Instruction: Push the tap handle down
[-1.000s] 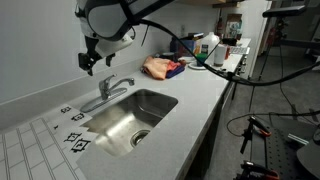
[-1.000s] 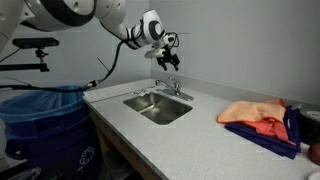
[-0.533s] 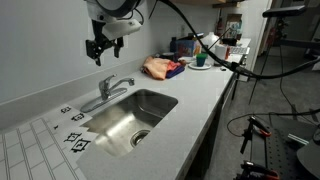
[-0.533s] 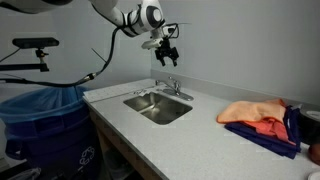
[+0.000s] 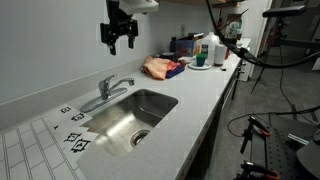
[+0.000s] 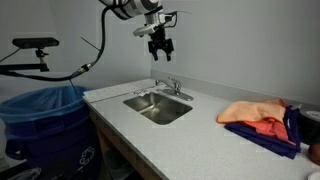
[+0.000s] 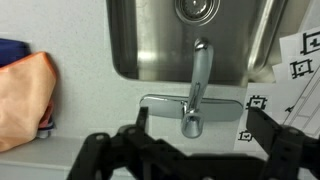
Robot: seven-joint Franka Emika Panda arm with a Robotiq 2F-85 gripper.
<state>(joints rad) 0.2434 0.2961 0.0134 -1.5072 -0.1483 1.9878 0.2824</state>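
The silver tap (image 5: 108, 90) stands behind the steel sink (image 5: 125, 120) in both exterior views. Its short chrome handle (image 5: 104, 80) sits atop the base, also in an exterior view (image 6: 165, 82). In the wrist view the handle (image 7: 191, 124) points toward the camera, with the spout (image 7: 199, 70) reaching over the basin. My gripper (image 5: 120, 44) hangs high above the tap, well clear of it, as also seen in an exterior view (image 6: 159, 54). In the wrist view my gripper (image 7: 202, 113) is open and empty, with the tap between its fingers far below.
An orange cloth (image 5: 160, 67) lies on the counter past the sink, also in an exterior view (image 6: 255, 113). Bottles and containers (image 5: 205, 50) stand further along. Marker tags (image 5: 75, 140) lie beside the sink. A blue bin (image 6: 45, 125) stands by the counter end.
My gripper has risen from just above the tap and moved along the wall toward the cloth side. The tap and handle look unmoved.
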